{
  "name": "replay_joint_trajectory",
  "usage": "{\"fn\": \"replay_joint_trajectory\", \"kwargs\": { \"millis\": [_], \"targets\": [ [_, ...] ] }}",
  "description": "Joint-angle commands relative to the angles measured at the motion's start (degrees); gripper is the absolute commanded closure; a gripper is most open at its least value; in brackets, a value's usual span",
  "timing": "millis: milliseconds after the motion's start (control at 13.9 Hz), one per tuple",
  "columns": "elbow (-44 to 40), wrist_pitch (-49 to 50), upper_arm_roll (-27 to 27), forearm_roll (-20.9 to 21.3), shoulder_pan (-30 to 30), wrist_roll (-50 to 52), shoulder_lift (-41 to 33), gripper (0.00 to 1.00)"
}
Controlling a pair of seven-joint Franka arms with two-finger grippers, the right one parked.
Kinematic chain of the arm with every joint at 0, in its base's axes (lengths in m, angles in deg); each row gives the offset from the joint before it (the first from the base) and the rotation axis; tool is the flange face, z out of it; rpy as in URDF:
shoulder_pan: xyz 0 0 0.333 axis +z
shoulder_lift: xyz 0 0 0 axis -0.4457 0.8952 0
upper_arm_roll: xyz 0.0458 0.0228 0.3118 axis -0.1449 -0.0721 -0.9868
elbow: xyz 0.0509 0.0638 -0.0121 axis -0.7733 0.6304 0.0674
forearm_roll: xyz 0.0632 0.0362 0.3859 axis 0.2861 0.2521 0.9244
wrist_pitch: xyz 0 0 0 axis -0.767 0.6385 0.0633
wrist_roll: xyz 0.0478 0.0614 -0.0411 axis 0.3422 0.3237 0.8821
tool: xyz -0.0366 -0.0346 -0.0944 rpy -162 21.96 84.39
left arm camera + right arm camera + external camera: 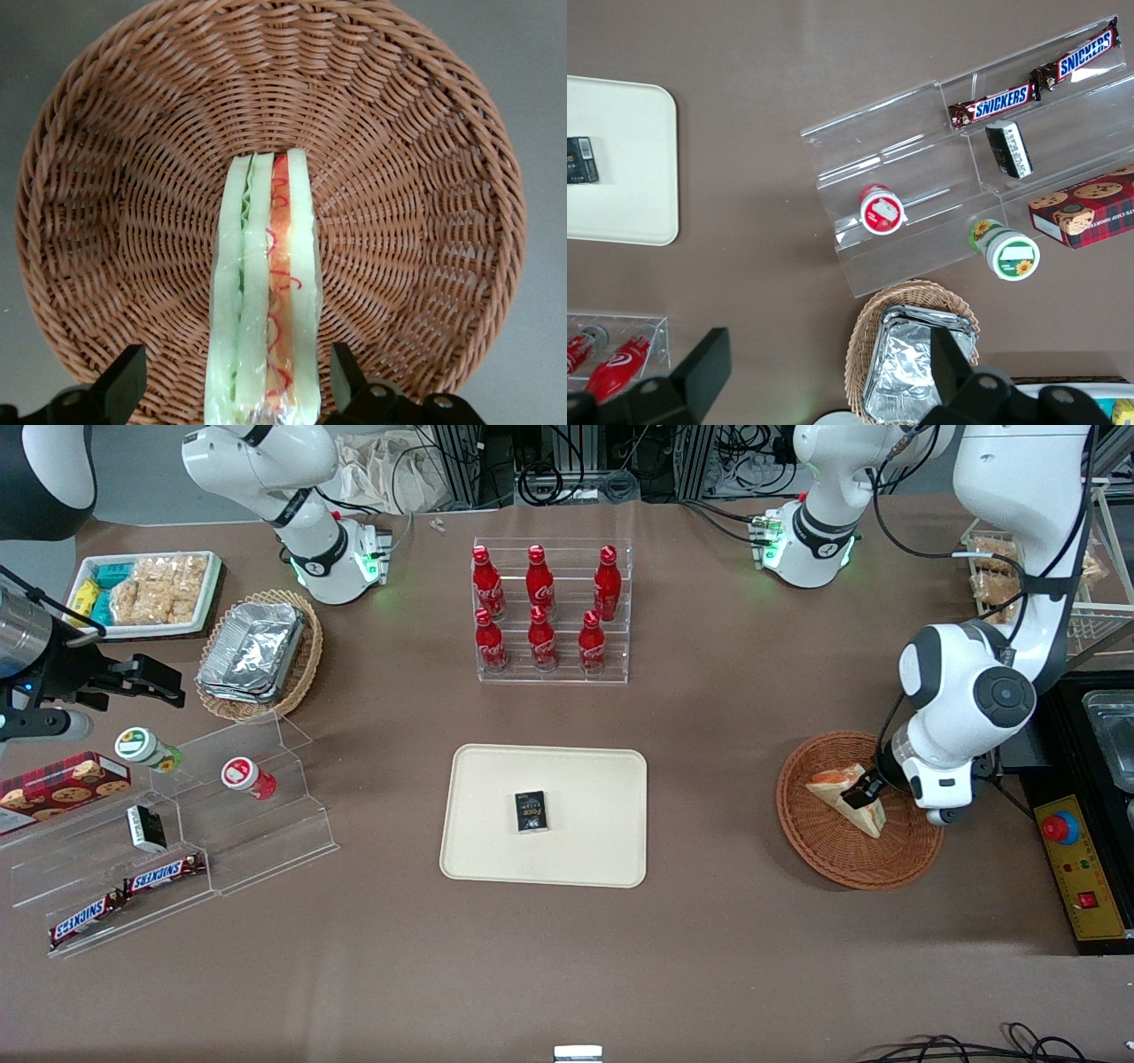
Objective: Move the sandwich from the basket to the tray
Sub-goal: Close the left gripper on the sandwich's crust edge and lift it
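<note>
The sandwich (pixel 840 790) is a wrapped pale wedge with orange and green filling, lying in the round reddish-brown basket (pixel 828 864) toward the working arm's end of the table. My gripper (pixel 865 787) is still above the basket, over the sandwich. In the left wrist view the sandwich (pixel 266 292) stands on edge between the two black fingers (pixel 124 382) of the gripper (pixel 235 382), with a gap on each side, so the gripper is open and above it. Wicker of the basket (pixel 416 177) fills that view. The cream tray (pixel 496 779) lies mid-table.
A small black box (pixel 532 811) lies on the tray. A clear rack of red cola bottles (pixel 542 611) stands farther from the camera than the tray. A control box with a red button (pixel 1060 828) sits beside the basket. Acrylic snack steps (pixel 177 841) stand toward the parked arm's end.
</note>
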Motion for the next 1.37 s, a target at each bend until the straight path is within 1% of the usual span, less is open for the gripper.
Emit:
{"fn": "replay_joint_trajectory", "kwargs": {
  "millis": [0, 144, 216, 288, 432, 577, 649, 721, 865, 1153, 1297],
  "targets": [
    [1.36, -3.19, 0.18, 0.58, 0.4, 1.81, 0.34, 0.07],
    [1.27, -3.63, 0.26, 0.49, 0.31, 3.04, 1.04, 0.18],
    [1.18, -3.63, 0.26, 0.49, 0.31, 3.48, 1.13, 0.27],
    [1.18, -3.63, 0.26, 0.58, 0.14, 4.18, 1.13, 0.41],
    [1.01, -3.02, 0.26, 0.58, -0.12, 5.07, 0.96, 0.65],
    [0.31, -0.14, 0.44, 0.58, -0.39, 4.98, 0.17, 0.82],
    [-0.74, 2.5, 0.53, 0.84, -0.48, 4.98, -0.7, 0.84],
    [-1.97, 5.22, 0.7, 1.1, -0.56, 4.98, -1.5, 0.89],
    [-6.7, 12.85, 2.1, 1.28, -0.56, 4.81, -3.25, 0.95],
    [-21.02, 32.19, 3.07, 1.28, -0.56, 3.49, -4.58, 0.96],
    [-26.57, 39.75, 3.6, 1.2, -0.39, -1.49, -4.76, 0.96]
  ]
}}
